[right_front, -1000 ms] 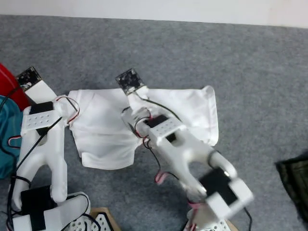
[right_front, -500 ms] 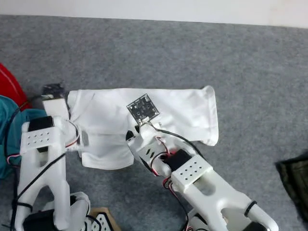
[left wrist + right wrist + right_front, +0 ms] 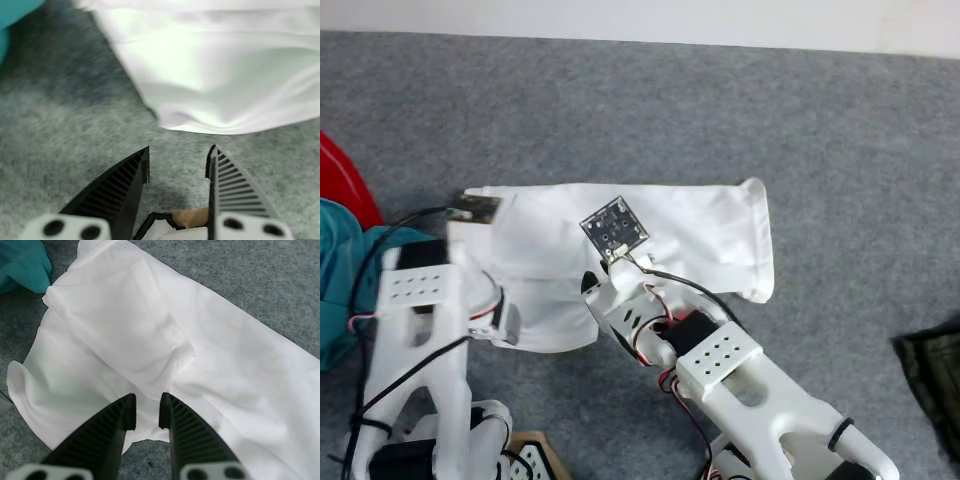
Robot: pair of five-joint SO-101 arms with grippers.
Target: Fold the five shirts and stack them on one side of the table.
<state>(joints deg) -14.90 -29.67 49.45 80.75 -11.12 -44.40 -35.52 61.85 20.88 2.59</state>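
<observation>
Grey tabletop (image 3: 740, 100) is spread with 1 white shirt (image 3: 705, 225). The left gripper (image 3: 177, 160), jaws wide apart, is held just off its near edge; the right gripper (image 3: 146, 412), jaws narrowly apart, seemingly has nothing pinched. Every layer of that edge should be gripped before folding.

A white shirt (image 3: 700, 235) lies roughly in the middle of the grey bench (image 3: 720, 100), partly folded into a long band with one end doubled over in rumpled layers. A teal shirt (image 3: 335, 270) lies bunched at one edge. A dark green garment (image 3: 930, 370) lies at the opposite edge, well apart.
</observation>
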